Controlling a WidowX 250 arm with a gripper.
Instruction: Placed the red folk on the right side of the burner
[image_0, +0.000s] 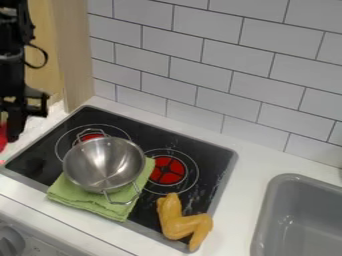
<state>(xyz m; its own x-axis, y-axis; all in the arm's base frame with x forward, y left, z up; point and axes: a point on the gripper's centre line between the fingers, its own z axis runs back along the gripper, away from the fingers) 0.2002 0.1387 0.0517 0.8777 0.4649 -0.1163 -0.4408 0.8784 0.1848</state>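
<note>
Securing red item (2, 137), probably. Can't tell if gripper (13, 132) is open or closed. Next: confirm grip, carry right of burner (175, 176).

Bright, Even Light Over the Cooktop

And it's a bright scene, the white rectangular wall tiles (206, 50) evenly lit, the smooth white countertop (234, 220) brighter still! Over to the round, shiny stainless-steel pot (105, 162), and there's the glare: pale highlights break across its inner wall, darker reflections between them. Beneath it, soft shadow falls on the folded green cloth (90, 204). The flat black glass cooktop (143, 134) stays dark, while gentle highlights touch the golden-brown toy chicken wing (177, 224). Upper left, the black robot arm (13, 62) swallows nearly all detail. The light's exact direction? Can't call it.
</note>
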